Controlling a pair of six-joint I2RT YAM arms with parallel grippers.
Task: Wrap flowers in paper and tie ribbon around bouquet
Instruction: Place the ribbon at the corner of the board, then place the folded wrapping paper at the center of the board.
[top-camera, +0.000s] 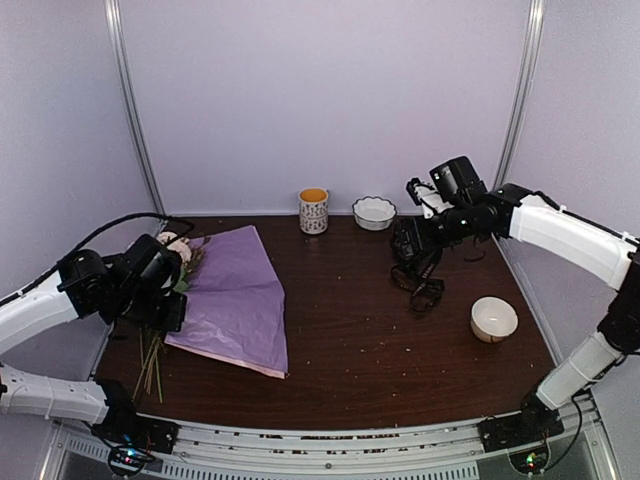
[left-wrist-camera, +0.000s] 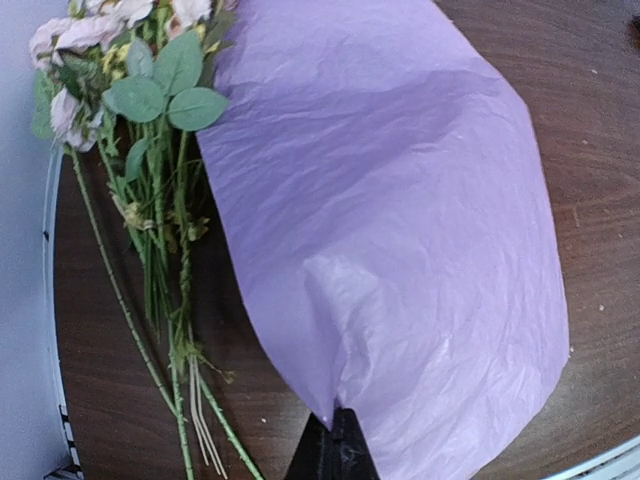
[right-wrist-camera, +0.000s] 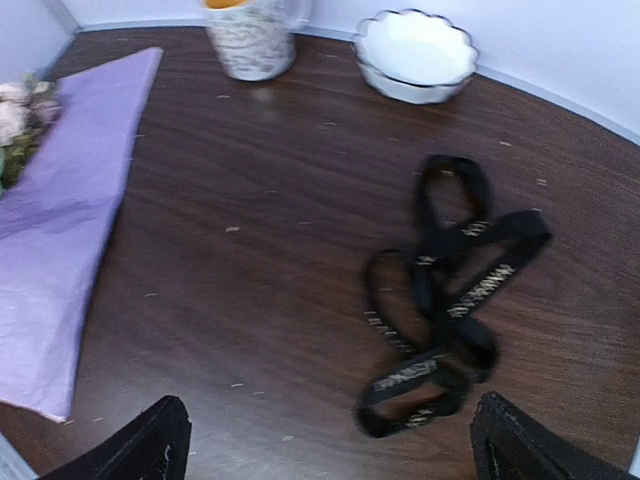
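Note:
The lilac paper (top-camera: 235, 295) lies on the left of the dark table, with one edge lifted. My left gripper (left-wrist-camera: 340, 425) is shut on that near edge of the paper (left-wrist-camera: 400, 220); in the top view the left gripper (top-camera: 165, 300) sits at the sheet's left side. The flowers (left-wrist-camera: 140, 100), pink roses with green leaves and long stems, lie on the table just left of the sheet, partly over its edge. The black ribbon (right-wrist-camera: 450, 300) lies in loose loops, blurred, under my right gripper (right-wrist-camera: 335, 450), which is open and empty. In the top view the ribbon (top-camera: 425, 290) is right of centre.
A patterned cup (top-camera: 314, 210) and a scalloped white bowl (top-camera: 374, 212) stand at the back of the table. A round white bowl (top-camera: 494, 318) sits at the right, near the ribbon. Pale walls close in on three sides.

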